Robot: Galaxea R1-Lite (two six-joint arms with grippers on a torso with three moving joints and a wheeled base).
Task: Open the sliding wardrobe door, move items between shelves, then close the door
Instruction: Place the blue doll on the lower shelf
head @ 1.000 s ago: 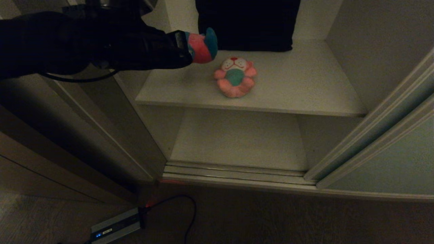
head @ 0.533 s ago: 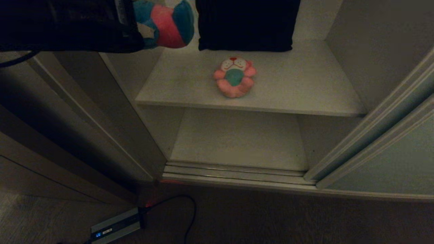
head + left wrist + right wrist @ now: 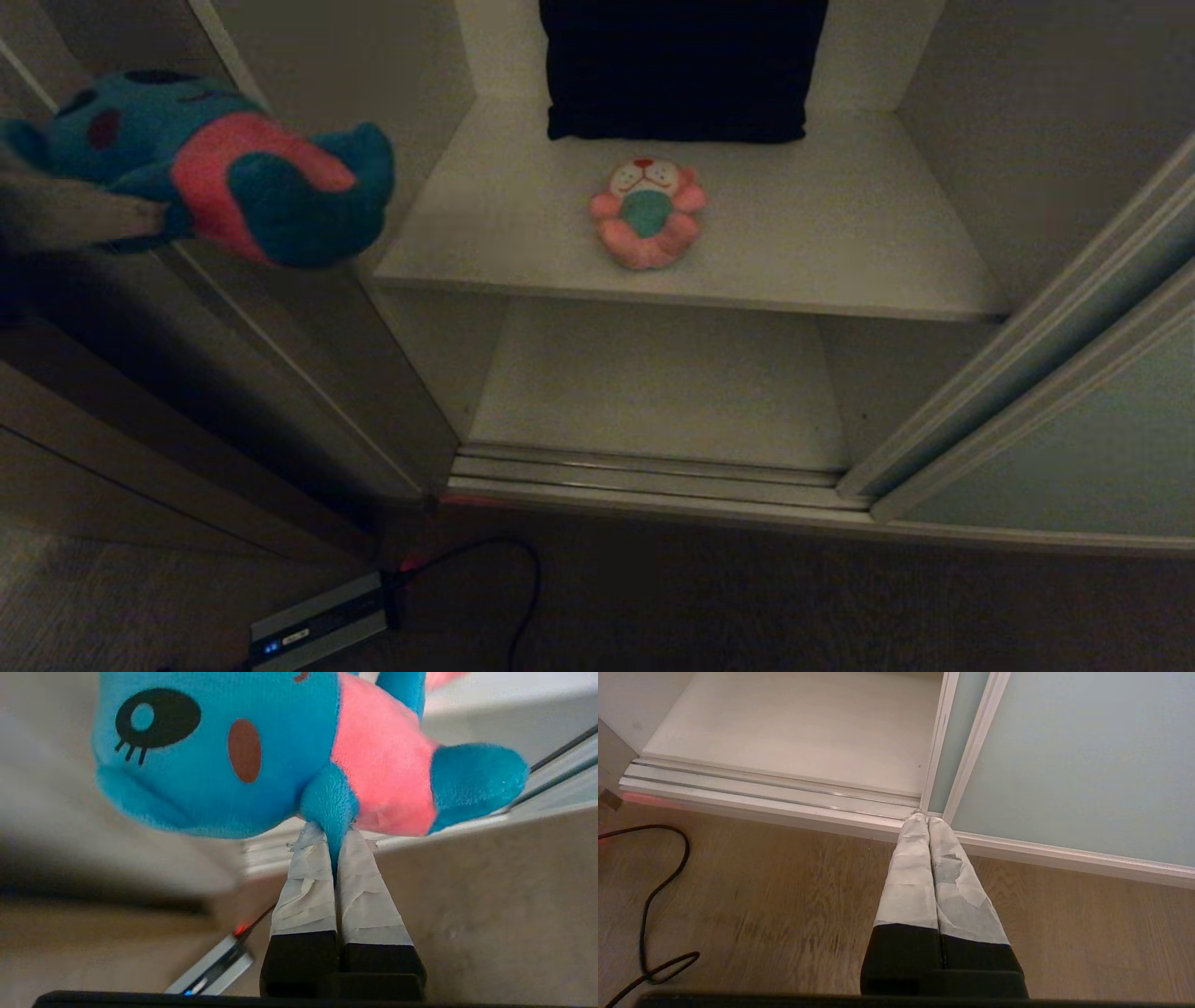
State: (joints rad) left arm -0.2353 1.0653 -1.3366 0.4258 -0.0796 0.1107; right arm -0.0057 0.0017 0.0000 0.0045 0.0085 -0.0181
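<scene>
Writing: you can make out no words anywhere; the flat box (image 3: pixel 317 623) on the floor has a small white label beside a blue light.
Blue toy (image 3: pixel 280 756): it hangs from your left gripper (image 3: pixel 332 836) by one limb, up in the air outside the wardrobe, at the left of the head view, level with the upper shelf (image 3: pixel 840 233) but well off it.
Left gripper: your taped fingers (image 3: pixel 308 886) are pinched tight on that blue limb; the toy's head and pink shirt swing free past the tips.
Pink toy (image 3: pixel 647 212): you see it lying face up on the upper shelf, just before the dark cloth (image 3: pixel 681 65), well apart from your left gripper.
Lower shelf (image 3: pixel 663 383): bare board behind the floor track (image 3: pixel 644 476).
Door (image 3: pixel 1074 439): slid to the right, the opening uncovered.
Right gripper (image 3: pixel 928 820): your fingers are pressed together with nothing between them, over the wood floor (image 3: pixel 784 896), tips near the door's lower corner.
</scene>
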